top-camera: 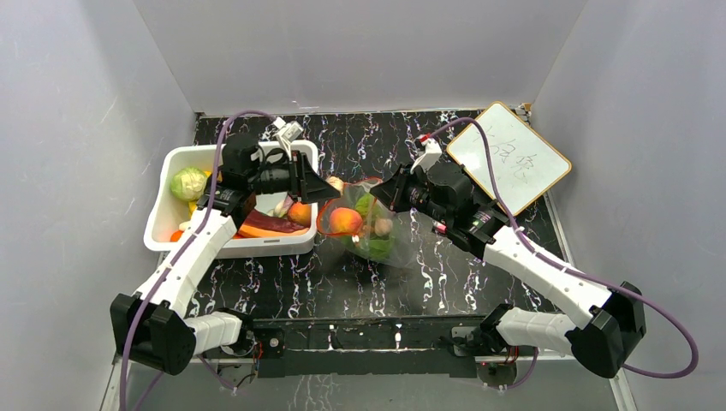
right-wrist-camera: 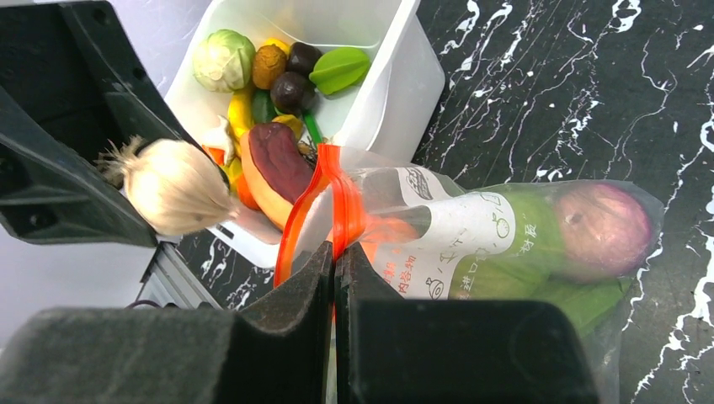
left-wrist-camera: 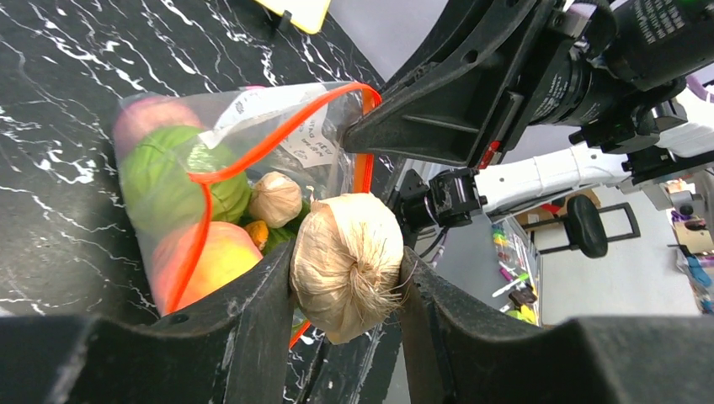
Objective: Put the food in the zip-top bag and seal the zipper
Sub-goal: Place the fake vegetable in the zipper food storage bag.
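Left tool [top-camera: 324, 190] is clamped on a pale garlic bulb [left-wrist-camera: 347, 269], one finger on each side and the root tuft pointing down in the left wrist view. The bulb is held in the air just outside the bag mouth, not inside.

Right tool [right-wrist-camera: 337, 252] is closed tight on the zipper [right-wrist-camera: 341, 194], pinching the red-orange strip at the upper edge of the mouth and holding that edge up. The mouth gapes toward the left tool.

The zip-top bag [top-camera: 368, 227] hangs from the right tool over the black marbled worktop [top-camera: 360, 282] just right of the white bin [top-camera: 163, 214], between the two tools. Already in the bag:
- peach [left-wrist-camera: 210, 261] near the mouth
- green leafy piece [left-wrist-camera: 168, 181] behind it
- small pale bulb [left-wrist-camera: 275, 199]
- purplish round item [right-wrist-camera: 602, 227] at the closed end

A white printed label shows on the bag wall.

The bin holds more food:
- cabbage [right-wrist-camera: 223, 59] at the far corner
- green star fruit [right-wrist-camera: 341, 69]
- two dark round pieces [right-wrist-camera: 295, 84]
- red-brown wedge [right-wrist-camera: 278, 160] at the near wall by the bag mouth
- some yellow and orange bits, too crowded to tell apart

A whiteboard [top-camera: 509, 158] lies on the far right of the worktop, well apart from the bag.
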Controlling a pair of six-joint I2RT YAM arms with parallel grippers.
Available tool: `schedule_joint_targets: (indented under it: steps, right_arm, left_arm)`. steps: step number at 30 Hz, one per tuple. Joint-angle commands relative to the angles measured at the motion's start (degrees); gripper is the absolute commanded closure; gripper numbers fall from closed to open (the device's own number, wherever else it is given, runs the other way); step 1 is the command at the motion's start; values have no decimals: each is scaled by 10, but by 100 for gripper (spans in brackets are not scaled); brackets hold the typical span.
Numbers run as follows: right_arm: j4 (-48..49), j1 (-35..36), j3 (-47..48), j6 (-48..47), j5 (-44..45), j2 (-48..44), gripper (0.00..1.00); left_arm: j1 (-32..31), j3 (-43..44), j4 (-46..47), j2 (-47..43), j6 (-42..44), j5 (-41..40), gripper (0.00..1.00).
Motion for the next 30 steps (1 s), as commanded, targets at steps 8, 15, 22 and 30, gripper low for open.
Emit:
schedule_joint_targets:
  steps: [8,15,22,30]
  right_arm:
    - [108,2,32,34,-32,-4,100]
    - [109,2,30,35,-34,-4,100]
    - [103,2,26,27,-25,-12,100]
    - [95,3,17,24,-23,-22,100]
  left_arm:
    - [-64,-8,22,46,-3,-32,75]
    - [-95,11,-8,85,19,-75,66]
    - [-105,19,-14,72,30,-124,31]
    - [-105,43,-57,24,40,-200,25]
